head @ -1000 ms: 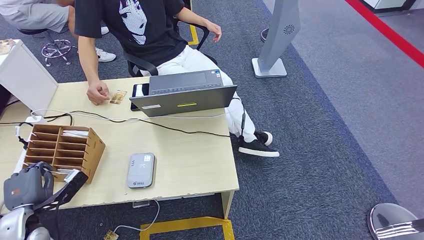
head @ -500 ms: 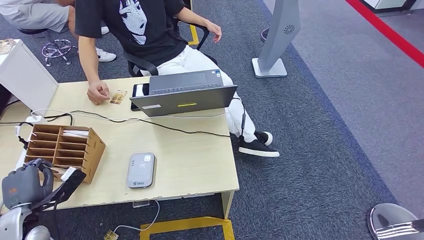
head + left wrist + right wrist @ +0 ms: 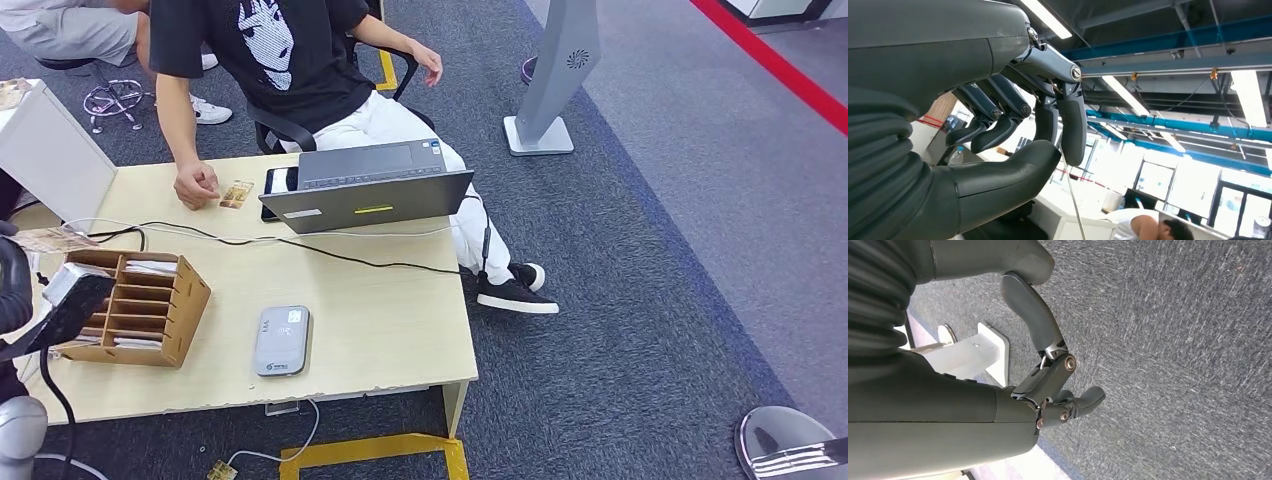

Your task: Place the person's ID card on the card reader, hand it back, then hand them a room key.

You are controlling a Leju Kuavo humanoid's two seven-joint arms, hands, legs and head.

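Fingers (image 3: 998, 131) of the left hand (image 3: 1013, 135) curl toward the thumb, apparently pinching a thin card, though I cannot tell surely. Right hand (image 3: 1048, 375) hangs loosely apart over carpet. ID card (image 3: 237, 193) lies on the worktop (image 3: 380, 320) beside the person's hand (image 3: 196, 186): light, stiff, slick, best taken by its edges. Cables (image 3: 330, 250), laptop (image 3: 365, 200) and wooden organizer (image 3: 130, 295) leave open space around the card reader (image 3: 281, 340).

Grey card reader (image 3: 281, 340) lies flat near counter's (image 3: 380, 320) front edge; small tan ID card (image 3: 237, 193) lies flat at far edge, just beside person's hand (image 3: 195, 185); key cards (image 3: 150, 268) in wooden rack (image 3: 135, 303).
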